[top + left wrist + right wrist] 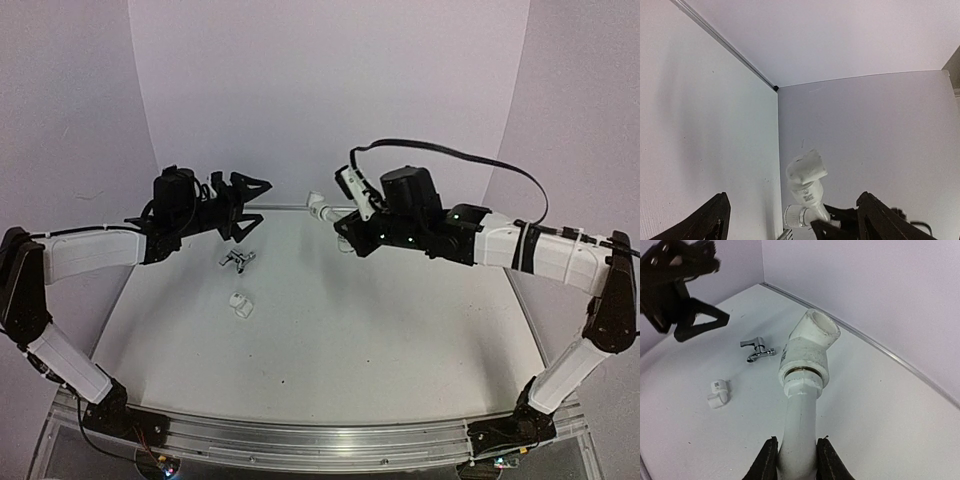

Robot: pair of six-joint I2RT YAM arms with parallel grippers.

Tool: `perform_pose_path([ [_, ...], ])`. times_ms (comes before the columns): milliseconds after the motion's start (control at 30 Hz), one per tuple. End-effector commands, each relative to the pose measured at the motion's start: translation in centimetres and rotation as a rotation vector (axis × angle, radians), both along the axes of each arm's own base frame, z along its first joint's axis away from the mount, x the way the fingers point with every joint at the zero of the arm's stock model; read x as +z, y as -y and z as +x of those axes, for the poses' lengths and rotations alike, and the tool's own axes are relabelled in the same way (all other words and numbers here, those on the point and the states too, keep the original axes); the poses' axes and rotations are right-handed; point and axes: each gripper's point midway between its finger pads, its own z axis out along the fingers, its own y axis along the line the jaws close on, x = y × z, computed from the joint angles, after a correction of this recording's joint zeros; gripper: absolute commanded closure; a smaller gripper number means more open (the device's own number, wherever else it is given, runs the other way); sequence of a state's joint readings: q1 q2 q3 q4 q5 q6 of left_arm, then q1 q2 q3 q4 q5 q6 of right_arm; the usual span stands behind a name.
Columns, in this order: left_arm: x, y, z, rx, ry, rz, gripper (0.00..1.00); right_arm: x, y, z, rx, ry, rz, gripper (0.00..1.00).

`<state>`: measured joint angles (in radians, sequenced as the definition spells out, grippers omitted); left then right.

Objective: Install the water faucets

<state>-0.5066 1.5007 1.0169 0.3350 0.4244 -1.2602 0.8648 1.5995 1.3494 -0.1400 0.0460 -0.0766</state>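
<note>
My right gripper (796, 441) is shut on a white pipe (801, 415) whose far end carries a white angled fitting (807, 347) with an open mouth. In the top view that pipe (320, 206) hangs above the table's back edge, just ahead of the right gripper (342, 219). My left gripper (254, 205) stands open, a short way left of the pipe and clear of it. Its wrist view shows the pipe (807, 182) between wide-spread fingers (715, 220), untouched. A silver metal faucet (237, 260) lies on the table. A small white fitting (240, 304) lies in front of it.
The white table (380, 340) is backed by pale walls, with a metal strip (900, 362) where they meet. The faucet (757, 351) and the small fitting (718, 392) lie below and left of the held pipe. The left gripper (685, 270) shows dark at upper left.
</note>
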Motion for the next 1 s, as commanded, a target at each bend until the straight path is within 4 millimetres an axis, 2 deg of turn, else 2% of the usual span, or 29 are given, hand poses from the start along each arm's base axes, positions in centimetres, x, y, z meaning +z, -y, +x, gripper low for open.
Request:
perform_pose_path([
  [0, -1.5, 1.4, 0.3, -0.035, -0.126, 0.042, 0.09, 1.6, 0.1, 1.2, -0.086, 0.272, -0.334, 1.00],
  [133, -2.9, 2.8, 0.5, -0.074, -0.186, 0.048, 0.08, 0.7, -1.3, 1.0, -0.070, 0.315, -0.442, 1.00],
  [300, -3.4, 4.5, 0.5, -0.100, -0.187, 0.066, 0.07, -0.6, -3.4, 0.3, -0.026, 0.342, -0.511, 1.00],
  [433, -4.7, 5.4, 0.6, -0.107, -0.201, 0.092, 0.07, -0.8, -5.0, -0.2, 0.002, 0.365, -0.536, 1.00],
  [633, -5.4, 6.9, 0.7, -0.134, -0.203, 0.110, 0.06, -1.3, -6.6, -0.8, 0.032, 0.387, -0.571, 1.00],
  [733, -5.6, 7.3, 0.7, -0.134, -0.192, 0.126, 0.11, -1.2, -6.9, -1.0, 0.034, 0.393, -0.573, 1.00],
  [833, -5.3, 7.0, 0.8, -0.122, -0.174, 0.135, 0.21, -1.1, -6.9, -1.3, 0.035, 0.379, -0.545, 1.00],
  [967, -3.6, 6.5, 0.7, -0.106, -0.112, 0.141, 0.32, -0.3, -7.4, -2.3, 0.065, 0.320, -0.421, 1.00],
])
